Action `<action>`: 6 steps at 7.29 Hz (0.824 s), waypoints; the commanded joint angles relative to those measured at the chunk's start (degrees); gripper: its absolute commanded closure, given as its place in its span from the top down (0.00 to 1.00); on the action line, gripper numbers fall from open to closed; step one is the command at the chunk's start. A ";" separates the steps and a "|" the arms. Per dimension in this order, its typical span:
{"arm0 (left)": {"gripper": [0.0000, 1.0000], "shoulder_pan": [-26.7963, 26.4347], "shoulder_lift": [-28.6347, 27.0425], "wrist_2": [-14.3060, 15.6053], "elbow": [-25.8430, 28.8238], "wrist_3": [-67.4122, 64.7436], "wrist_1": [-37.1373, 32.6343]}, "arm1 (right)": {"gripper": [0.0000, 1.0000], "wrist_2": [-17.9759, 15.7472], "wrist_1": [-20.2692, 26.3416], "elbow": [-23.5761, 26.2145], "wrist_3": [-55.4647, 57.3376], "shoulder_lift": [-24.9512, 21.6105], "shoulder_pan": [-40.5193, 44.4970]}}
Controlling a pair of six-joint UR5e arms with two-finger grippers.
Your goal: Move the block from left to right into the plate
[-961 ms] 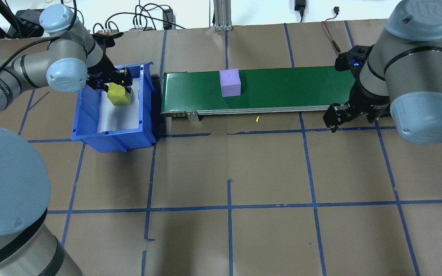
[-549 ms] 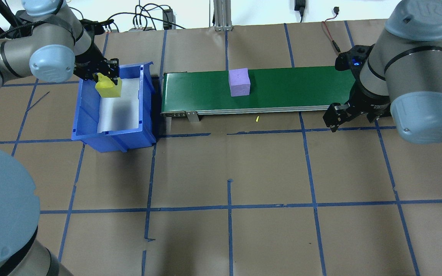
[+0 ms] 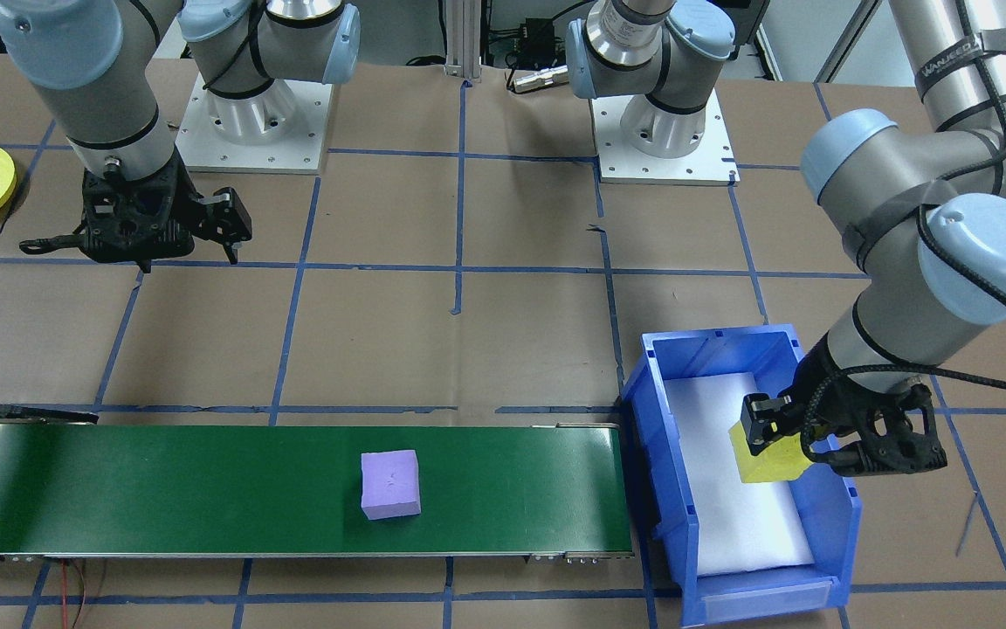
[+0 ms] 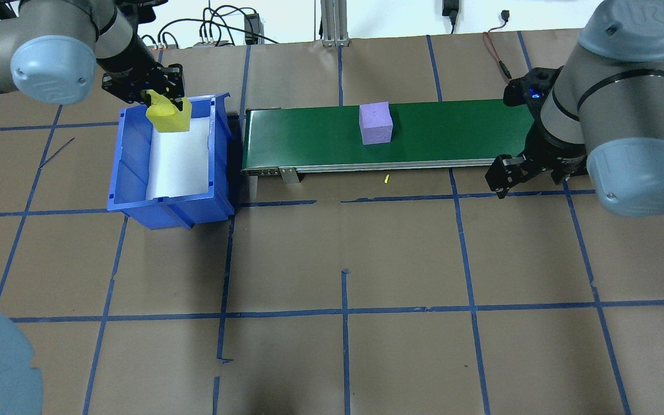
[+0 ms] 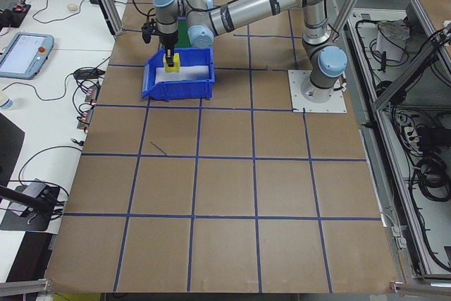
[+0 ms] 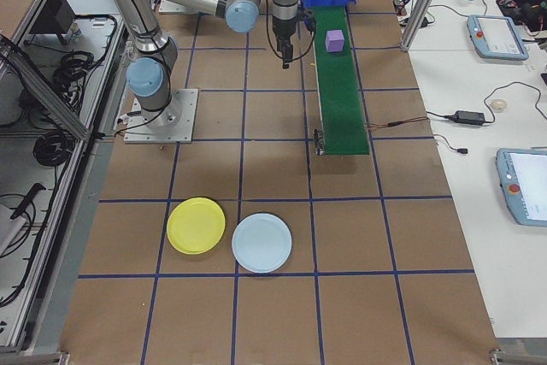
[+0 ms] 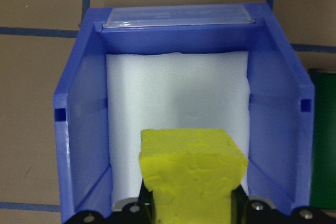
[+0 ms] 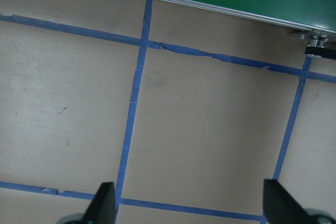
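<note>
Block: your yellow foam block [image 4: 167,117] hangs above the far end of the blue bin [image 4: 130,167], clear of its floor, long axis about upright.
Left gripper: the left gripper [image 4: 162,94] is clenched on the block's upper part, one finger on each side.
Bin: you see only a white foam liner [image 7: 176,108] inside.
Belt: a purple block [image 4: 376,123] sits on the green belt [image 4: 453,129] some way from the bin.
Right gripper: the right gripper [image 4: 503,174] hovers released over the bench [image 4: 343,253] by the belt's other end.
Plate: your yellow plate [image 6: 196,225] lies on the bench well apart from the belt, next to a pale blue plate [image 6: 261,242].
Writing: "UR" shows on a right-arm joint cap [image 4: 634,17].
</note>
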 commanded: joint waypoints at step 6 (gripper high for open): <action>0.40 -10.78 -9.89 -0.53 -0.87 -5.09 11.32 | 0.99 15.17 -5.01 -15.00 -4.31 16.21 -5.01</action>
